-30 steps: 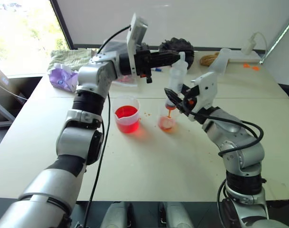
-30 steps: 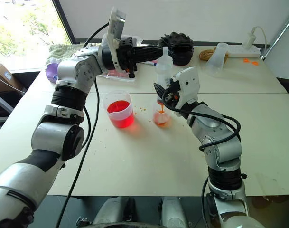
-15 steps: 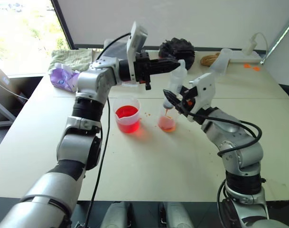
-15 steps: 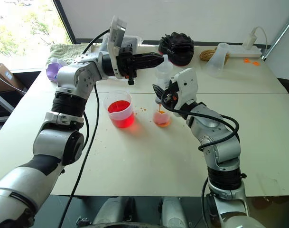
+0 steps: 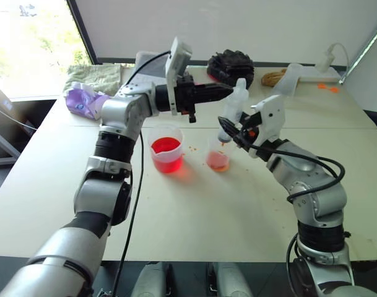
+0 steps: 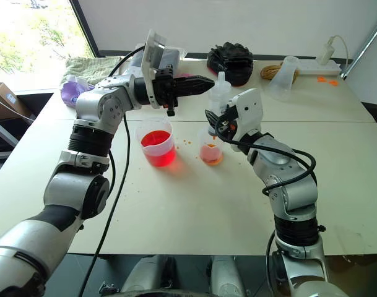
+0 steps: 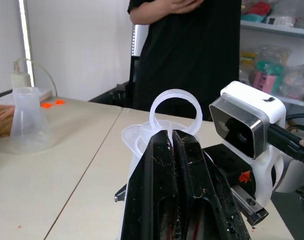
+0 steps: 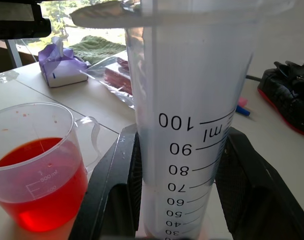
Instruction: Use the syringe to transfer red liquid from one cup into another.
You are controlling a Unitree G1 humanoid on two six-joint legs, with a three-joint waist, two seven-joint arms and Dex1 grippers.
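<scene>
My right gripper (image 5: 234,129) is shut on the barrel of the clear syringe (image 8: 184,115), which stands upright. The syringe's orange tip (image 5: 223,140) hangs just above the smaller clear cup (image 5: 218,158), which holds a shallow pool of orange-red liquid. My left gripper (image 7: 172,135) reaches in level from the left, shut on the white ring of the plunger (image 7: 175,107) at the syringe's top. The wider spouted beaker (image 5: 166,148) stands left of the small cup, about half full of red liquid (image 8: 39,185).
On the white table (image 5: 194,210), a frosted jug (image 6: 286,74), a black bundle (image 5: 231,62) and a power strip (image 6: 324,59) lie along the far edge. A purple tissue pack (image 5: 83,102) and green cloth (image 5: 95,74) sit far left. A person in black (image 7: 186,50) stands beyond the table.
The plunger sits a little deeper in the barrel, with my left gripper slightly lower. The thin red trickle from the tip into the small cup has stopped. The right arm has kept still.
</scene>
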